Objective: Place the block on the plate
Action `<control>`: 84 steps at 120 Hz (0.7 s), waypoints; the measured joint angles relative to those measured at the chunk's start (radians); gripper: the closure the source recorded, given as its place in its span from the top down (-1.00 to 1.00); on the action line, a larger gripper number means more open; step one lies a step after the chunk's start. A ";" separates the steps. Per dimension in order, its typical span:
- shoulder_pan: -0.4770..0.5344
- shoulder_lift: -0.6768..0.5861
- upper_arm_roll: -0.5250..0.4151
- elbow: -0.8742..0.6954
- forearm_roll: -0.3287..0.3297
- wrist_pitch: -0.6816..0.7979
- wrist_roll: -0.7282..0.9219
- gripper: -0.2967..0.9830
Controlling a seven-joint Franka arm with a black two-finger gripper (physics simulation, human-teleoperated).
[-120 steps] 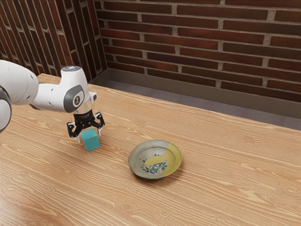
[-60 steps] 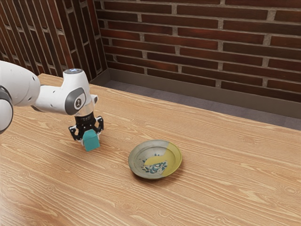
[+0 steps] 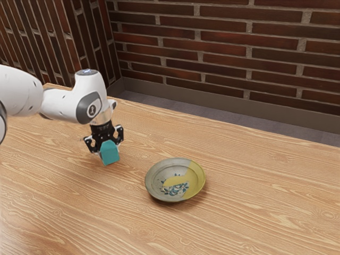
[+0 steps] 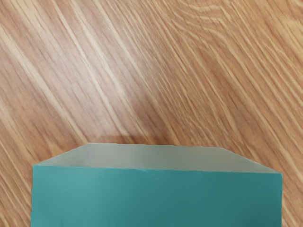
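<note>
gripper (image 3: 108, 149): clamped on block, pointing down
block (image 3: 110, 153): between the gripper's fingers, apart from plate
plate (image 3: 175, 180): near gripper, toward the exterior view's right and closer to that camera
table (image 3: 255, 212): below gripper

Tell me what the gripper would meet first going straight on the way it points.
The gripper points down, so the teal block in its grasp would likely meet the wooden table first; how much gap lies between is unclear.
</note>
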 joint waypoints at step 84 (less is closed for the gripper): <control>-0.404 -0.091 -0.055 -0.057 -0.033 0.027 -0.018 0.09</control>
